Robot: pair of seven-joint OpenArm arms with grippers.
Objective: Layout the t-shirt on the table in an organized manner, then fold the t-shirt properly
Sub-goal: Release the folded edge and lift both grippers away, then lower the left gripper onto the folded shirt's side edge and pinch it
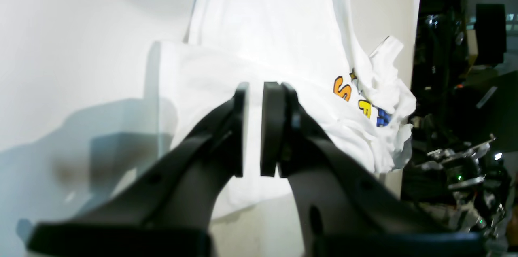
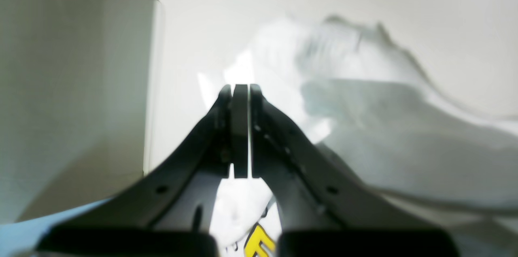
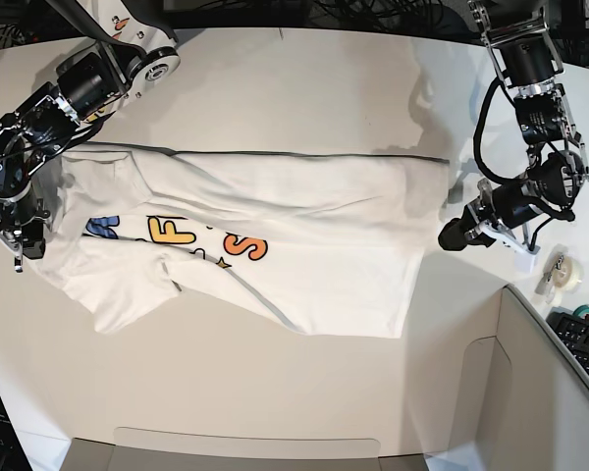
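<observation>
White cotton, the t-shirt (image 3: 275, 235) lies stretched across the table (image 3: 304, 88), partly folded over itself, with its printed letters (image 3: 182, 234) showing. We see the right gripper (image 3: 22, 250) at the sleeve end, jaws pressed together; whether cloth is pinched between them we cannot tell. Our left gripper (image 1: 254, 127) sits just off the hem end, jaws slightly apart and empty.

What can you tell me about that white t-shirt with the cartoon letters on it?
The t-shirt is white, thin-looking cloth, printed with blue, yellow and orange cartoon letters. It lies spread sideways on the white table, rumpled, with diagonal folds and one sleeve bunched near the print. The right pincer sits at its sleeve end, shut; whether it holds cloth is unclear. The left pincer is at the hem edge.
</observation>
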